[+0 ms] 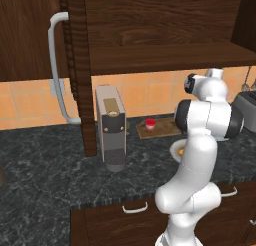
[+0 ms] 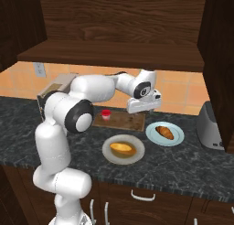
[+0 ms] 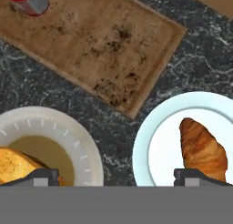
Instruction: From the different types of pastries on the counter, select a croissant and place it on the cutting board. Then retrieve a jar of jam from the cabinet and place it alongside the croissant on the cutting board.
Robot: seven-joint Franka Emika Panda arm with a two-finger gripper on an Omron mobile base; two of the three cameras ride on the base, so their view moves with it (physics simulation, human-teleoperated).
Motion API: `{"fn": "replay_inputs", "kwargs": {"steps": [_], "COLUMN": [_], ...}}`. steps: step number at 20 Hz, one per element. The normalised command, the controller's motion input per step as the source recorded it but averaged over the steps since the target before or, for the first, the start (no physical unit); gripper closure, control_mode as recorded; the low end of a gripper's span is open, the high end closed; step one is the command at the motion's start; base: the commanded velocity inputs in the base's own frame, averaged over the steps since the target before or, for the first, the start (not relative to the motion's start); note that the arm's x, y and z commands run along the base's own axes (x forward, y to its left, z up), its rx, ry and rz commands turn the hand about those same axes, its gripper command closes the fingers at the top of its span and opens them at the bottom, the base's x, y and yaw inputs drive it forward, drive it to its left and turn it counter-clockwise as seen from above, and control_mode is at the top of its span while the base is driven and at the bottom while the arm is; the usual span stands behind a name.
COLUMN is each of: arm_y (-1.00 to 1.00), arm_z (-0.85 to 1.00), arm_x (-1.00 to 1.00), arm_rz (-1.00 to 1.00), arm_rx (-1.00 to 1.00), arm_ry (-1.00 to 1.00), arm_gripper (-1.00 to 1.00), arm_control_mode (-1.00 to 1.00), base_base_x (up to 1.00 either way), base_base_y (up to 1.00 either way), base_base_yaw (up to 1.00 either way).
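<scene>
The brown-orange croissant point(image 3: 202, 148) point(image 2: 164, 132) lies on a pale blue plate point(image 3: 159, 145) point(image 2: 178, 138), right of the cutting board. On the wooden cutting board point(image 3: 95, 41) point(image 2: 132, 121) point(image 1: 165, 130) stands the jar of jam point(image 3: 29, 0) point(image 2: 106, 114) point(image 1: 150, 123), red-lidded, at the board's left end. The rounder golden pastry point(image 3: 13, 161) point(image 2: 122, 149) rests on a grey plate point(image 3: 77, 141) point(image 2: 137, 155). My gripper point(image 3: 116, 176) point(image 2: 140, 110) hovers open above the board's right end, between the two plates, holding nothing. The dark counter point(image 2: 183, 167) carries all of it.
A coffee machine point(image 1: 112, 127) stands left of the board, a toaster point(image 2: 210, 125) point(image 1: 245, 107) at the right. The cabinet door with its curved grey handle point(image 1: 57, 65) hangs open at the left, its shelf point(image 2: 114, 52) overhead. Drawers point(image 1: 135, 207) run under the counter.
</scene>
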Motion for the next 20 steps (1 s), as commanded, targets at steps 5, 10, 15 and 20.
{"fn": "replay_inputs", "kwargs": {"steps": [5, 10, 15, 20], "arm_y": [-0.44, -0.38, -0.1, -0.27], "arm_z": [-0.02, -0.08, -0.14, -0.34], "arm_x": [0.01, 0.02, 0.07, 0.0], "arm_rz": [0.17, 0.17, 0.08, 0.05], "arm_rx": [-0.05, -0.05, -0.05, -0.04], "arm_ry": [0.05, 0.14, 0.14, 0.02], "arm_gripper": [-1.0, -1.0, -1.0, -1.0], "arm_control_mode": [-1.0, -1.0, -1.0, -1.0], "base_base_x": [0.0, 0.0, 0.0, 0.0], "base_base_y": [0.0, 0.0, 0.0, 0.0], "base_base_yaw": [0.0, 0.0, 0.0, 0.0]}}
